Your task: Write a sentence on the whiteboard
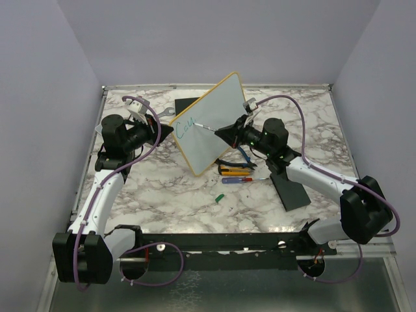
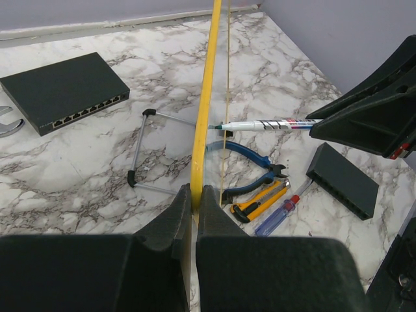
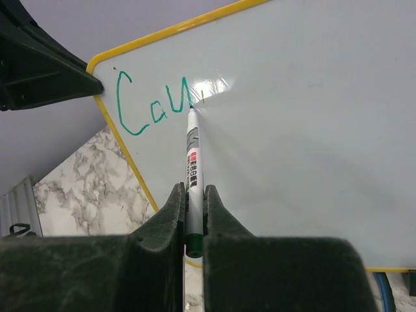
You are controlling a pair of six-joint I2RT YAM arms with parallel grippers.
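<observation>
The whiteboard (image 1: 214, 117), white with a yellow rim, is held tilted in the air above the middle of the table. My left gripper (image 2: 194, 195) is shut on its rim (image 2: 205, 110), seen edge-on. My right gripper (image 3: 193, 198) is shut on a white marker (image 3: 193, 162) whose tip touches the board face (image 3: 305, 117). The sentence (image 3: 153, 107) reads "Cau" in teal at the board's upper left; it also shows in the top view (image 1: 186, 125). The marker shows in the left wrist view (image 2: 266, 125) and the top view (image 1: 207, 127).
Blue pliers (image 2: 250, 159), a yellow utility knife (image 2: 260, 201) and a blue screwdriver (image 2: 279, 213) lie right of the board. Two black network switches (image 2: 62, 91) (image 2: 342, 180), a small hacksaw (image 2: 156, 153), and a green marker cap (image 1: 219, 197) lie on the marble table.
</observation>
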